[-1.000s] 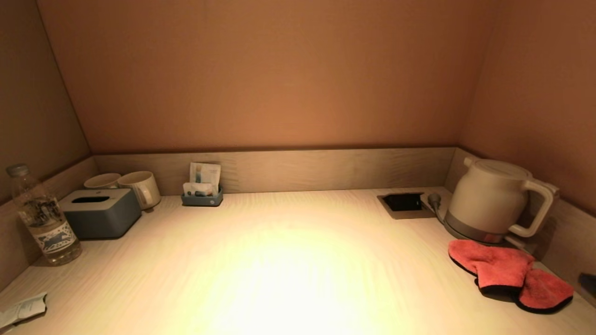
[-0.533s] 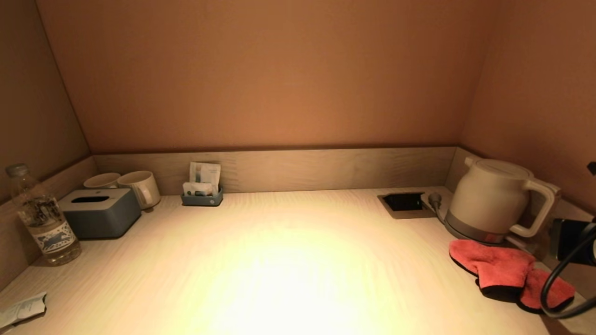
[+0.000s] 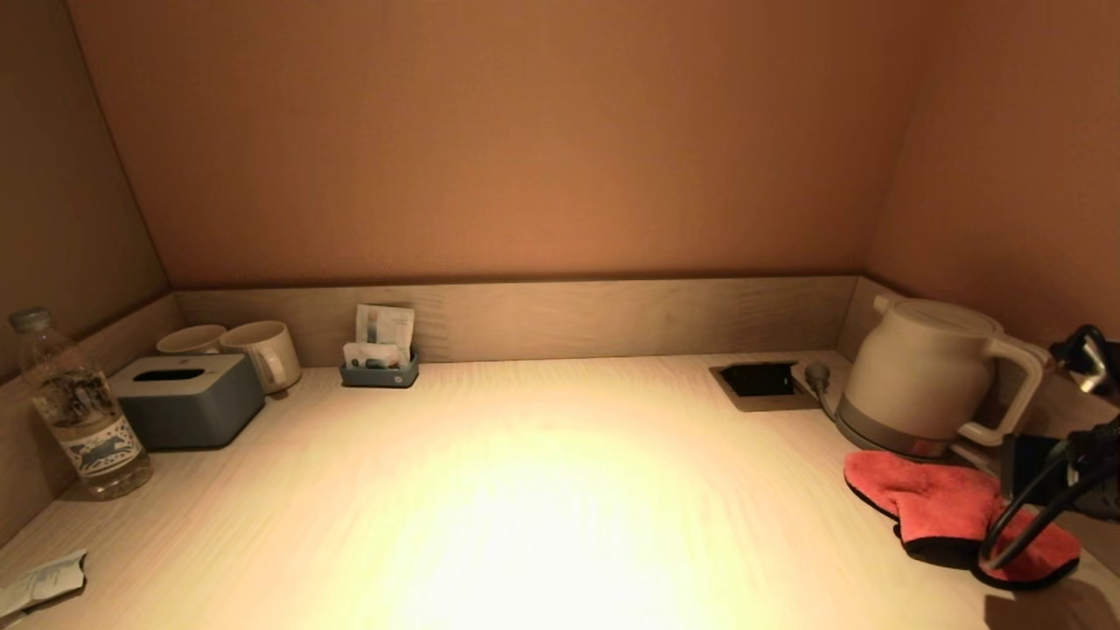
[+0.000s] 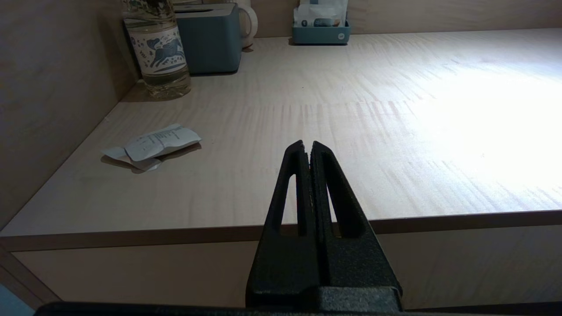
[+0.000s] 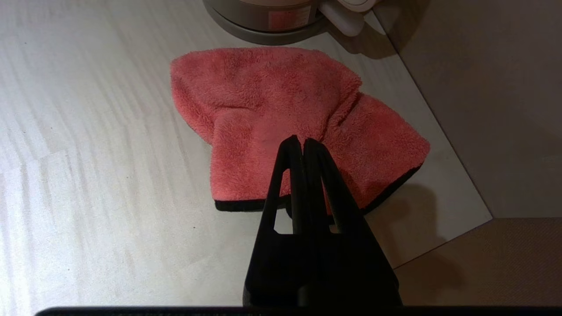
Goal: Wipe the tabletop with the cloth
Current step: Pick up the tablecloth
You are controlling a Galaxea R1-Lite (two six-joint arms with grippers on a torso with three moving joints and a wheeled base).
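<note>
On the pale wood-grain surface [image 3: 542, 490], from the left: a crumpled paper wrapper [image 3: 39, 582], one clear plastic bottle [image 3: 79, 407], a boxy grey tissue holder [image 3: 188, 398], two round mugs [image 3: 262, 350] and a small sachet tray [image 3: 381, 372]. The left hand [image 4: 306, 147], fingers pressed together, sits off the front edge. At right, a smooth cream kettle [image 3: 927, 376] stands just behind the fluffy pink cloth [image 5: 290, 114], black-edged. The right hand [image 5: 297, 142] hovers above it, pressed together.
</note>
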